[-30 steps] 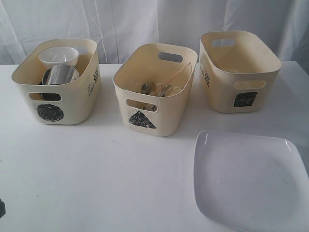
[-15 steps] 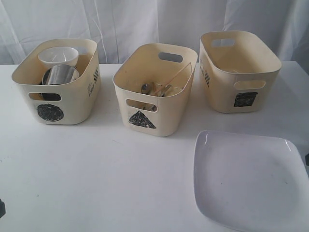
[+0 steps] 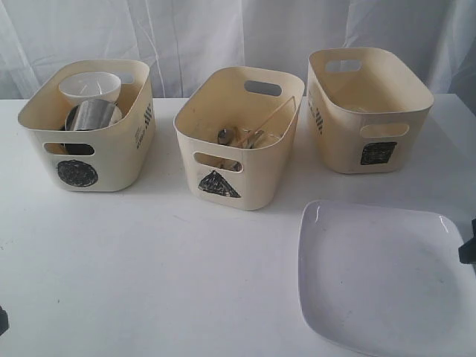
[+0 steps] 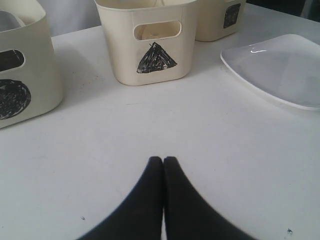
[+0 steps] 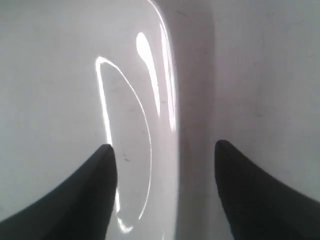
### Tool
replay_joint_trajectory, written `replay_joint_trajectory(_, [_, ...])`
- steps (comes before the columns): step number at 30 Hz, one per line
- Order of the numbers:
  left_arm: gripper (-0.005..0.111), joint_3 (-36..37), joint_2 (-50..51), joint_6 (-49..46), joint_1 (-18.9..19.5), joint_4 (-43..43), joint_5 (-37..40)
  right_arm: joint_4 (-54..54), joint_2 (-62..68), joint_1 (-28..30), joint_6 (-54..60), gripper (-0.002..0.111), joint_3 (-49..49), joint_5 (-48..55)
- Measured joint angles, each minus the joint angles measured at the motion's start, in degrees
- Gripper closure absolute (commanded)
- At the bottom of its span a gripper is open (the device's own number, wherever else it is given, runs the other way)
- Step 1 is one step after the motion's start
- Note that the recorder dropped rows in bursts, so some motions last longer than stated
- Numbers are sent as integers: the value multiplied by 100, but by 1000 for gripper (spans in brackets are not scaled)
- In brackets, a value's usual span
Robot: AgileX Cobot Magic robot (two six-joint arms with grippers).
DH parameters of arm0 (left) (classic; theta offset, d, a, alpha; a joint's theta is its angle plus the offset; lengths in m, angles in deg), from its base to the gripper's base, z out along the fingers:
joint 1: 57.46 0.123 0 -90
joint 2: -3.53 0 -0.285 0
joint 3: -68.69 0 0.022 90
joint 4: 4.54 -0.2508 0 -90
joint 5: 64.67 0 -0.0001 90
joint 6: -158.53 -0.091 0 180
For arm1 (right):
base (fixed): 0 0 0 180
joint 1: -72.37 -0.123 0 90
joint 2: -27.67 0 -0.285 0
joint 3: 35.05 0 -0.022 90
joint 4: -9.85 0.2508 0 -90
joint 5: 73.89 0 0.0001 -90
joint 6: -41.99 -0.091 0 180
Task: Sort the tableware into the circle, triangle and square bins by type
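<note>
The large white plate [image 3: 379, 279] lies flat on the white table [image 3: 149, 260] in the lower right of the exterior view, its rounded-square rim glossy under the light. It sits nearer the camera than the square bin [image 3: 349, 141], which stands at the upper right, apart from the plate.

My right claw [image 5: 162, 150] hangs over the plate's edge with its two dark fingers spread wide. One finger is above the plate [image 5: 60, 90] and the other above bare table, with the rim running between them. Whether either finger touches the plate, I cannot tell. In the exterior view only a dark sliver of this claw [image 3: 468, 249] shows at the right edge, just beside the plate.

My left claw [image 4: 163, 160] is pressed together, fingertips meeting and holding nothing, well above bare table. Ahead of it stands the triangle bin [image 4: 150, 55], with the plate [image 4: 280, 70] off to one side.

Across the upper part of the exterior view three cream tubs stand in a row. The circle bin [image 3: 111, 160] at upper left holds a small white bowl [image 3: 89, 87] resting above a steel mug [image 3: 91, 115]. The triangle bin [image 3: 245, 160] in the middle holds steel cutlery [image 3: 242, 137] and wooden chopsticks [image 3: 271, 119] leaning against its wall. A white curtain [image 3: 208, 37] hangs behind.
</note>
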Motion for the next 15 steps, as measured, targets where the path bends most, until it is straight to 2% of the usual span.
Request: replay_joint_trajectory(15, [107,0,0,0,0,0,0,71,519,0,-22,53,0,96])
